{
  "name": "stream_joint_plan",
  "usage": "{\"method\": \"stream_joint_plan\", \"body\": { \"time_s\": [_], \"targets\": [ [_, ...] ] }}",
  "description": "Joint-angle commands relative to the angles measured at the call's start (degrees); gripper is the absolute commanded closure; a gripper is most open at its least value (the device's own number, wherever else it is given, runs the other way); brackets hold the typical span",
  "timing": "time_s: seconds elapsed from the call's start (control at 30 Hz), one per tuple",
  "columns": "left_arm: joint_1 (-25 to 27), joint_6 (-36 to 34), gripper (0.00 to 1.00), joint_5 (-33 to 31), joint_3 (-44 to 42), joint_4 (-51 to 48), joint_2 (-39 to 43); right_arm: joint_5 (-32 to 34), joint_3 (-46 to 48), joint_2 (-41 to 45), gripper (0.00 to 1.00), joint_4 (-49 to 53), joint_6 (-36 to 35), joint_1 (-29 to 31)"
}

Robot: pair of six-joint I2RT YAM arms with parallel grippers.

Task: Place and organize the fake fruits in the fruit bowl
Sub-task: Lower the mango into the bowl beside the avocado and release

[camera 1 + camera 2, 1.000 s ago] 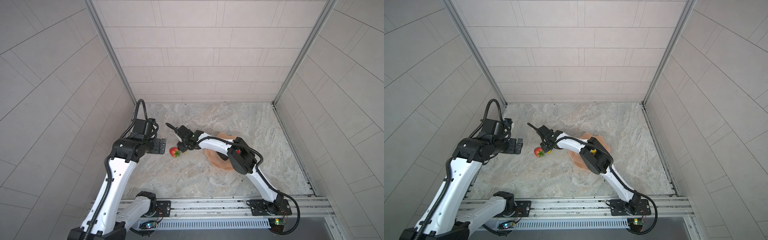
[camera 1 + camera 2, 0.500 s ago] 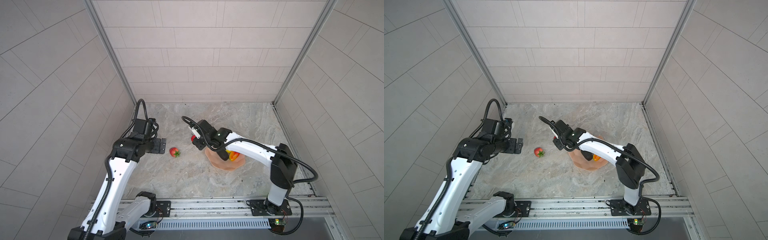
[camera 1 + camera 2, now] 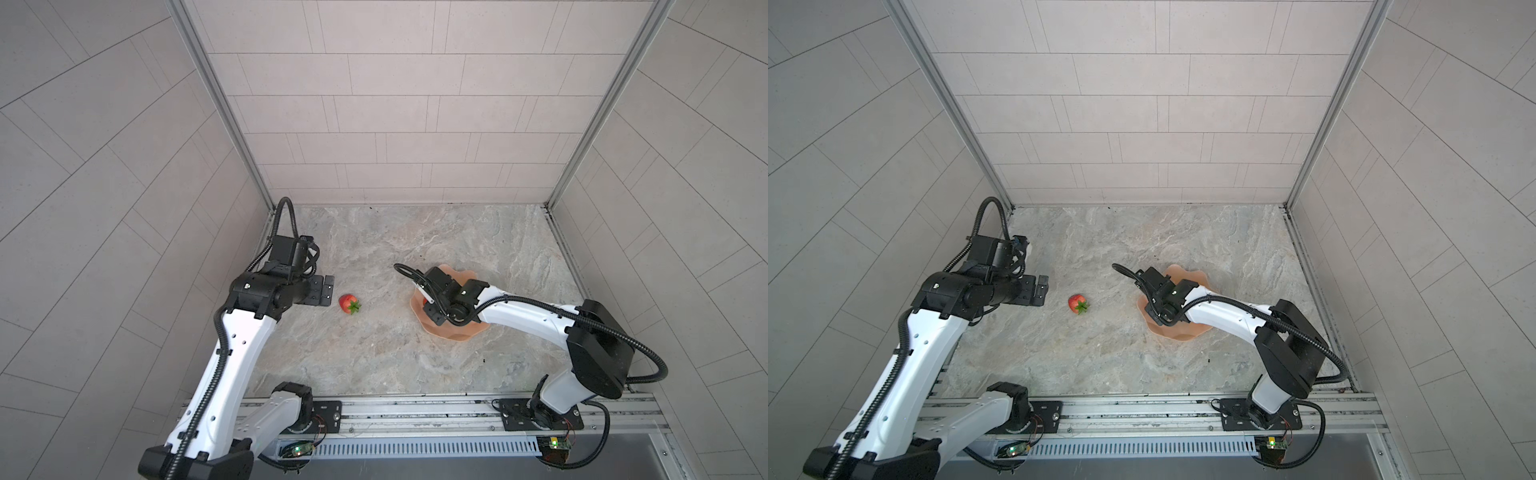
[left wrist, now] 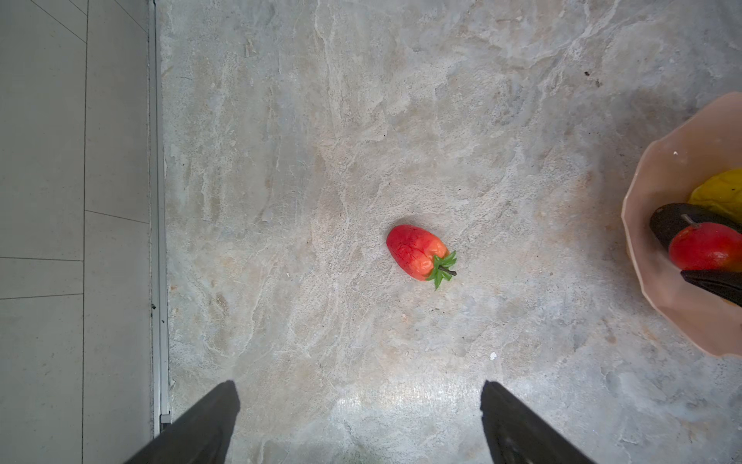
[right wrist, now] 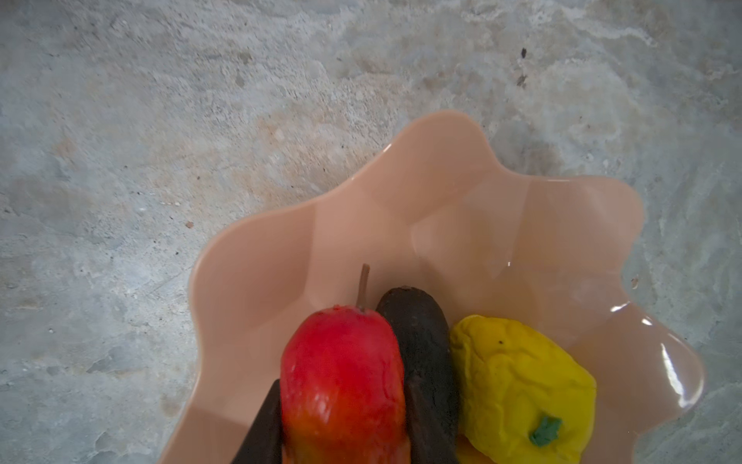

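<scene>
Right hand (image 5: pixel 341 426) swung over to the bowl (image 5: pixel 441 132), clamped on a mango (image 5: pixel 341 361). Strawberry (image 3: pixel 348 303) sits left of centre, nearest the wide-apart left hand (image 4: pixel 359 387).

Grey tiled walls (image 3: pixel 395 104) x3 sides, marbled stone floor (image 3: pixel 374 353).

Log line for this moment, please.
right gripper: shut on mango, over fruit bowl | left gripper: open, near strawberry | strawberry: on table

Red plastic strawberry (image 3: pixel 348 303) on marbled stone tabletop (image 3: pixel 374 357), well left of scalloped peach-pink bowl (image 3: pixel 455 335) — in bowl, black oval avocado (image 5: pixel 417 329) between red-orange mango (image 5: pixel 341 369) and bumpy yellow fruit (image 5: pixel 518 381).
</scene>
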State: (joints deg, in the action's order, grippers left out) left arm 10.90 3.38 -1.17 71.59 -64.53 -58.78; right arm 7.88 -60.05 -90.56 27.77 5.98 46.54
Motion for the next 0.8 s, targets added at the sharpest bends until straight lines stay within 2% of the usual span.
{"method": "stream_joint_plan", "body": {
  "time_s": [0.0,0.27,0.43,0.77],
  "targets": [
    [-0.1,-0.1,0.0,0.2,0.4,-0.1,0.0,1.5,0.8,2.1,0.82,-0.5,-0.6,-0.1],
    [-0.1,0.0,0.0,0.2,0.7,-0.3,0.1,0.8,2.2,0.7,0.63,-1.8,0.4,-0.1],
    [-0.1,0.0,0.0,0.2,0.7,-0.3,-0.1,0.6,2.4,0.7,0.59,-2.1,0.7,-0.1],
    [0.0,0.0,0.0,0.1,0.1,-0.2,-0.2,0.4,2.0,1.0,0.58,-1.3,0.2,-0.1]
  ]
}}
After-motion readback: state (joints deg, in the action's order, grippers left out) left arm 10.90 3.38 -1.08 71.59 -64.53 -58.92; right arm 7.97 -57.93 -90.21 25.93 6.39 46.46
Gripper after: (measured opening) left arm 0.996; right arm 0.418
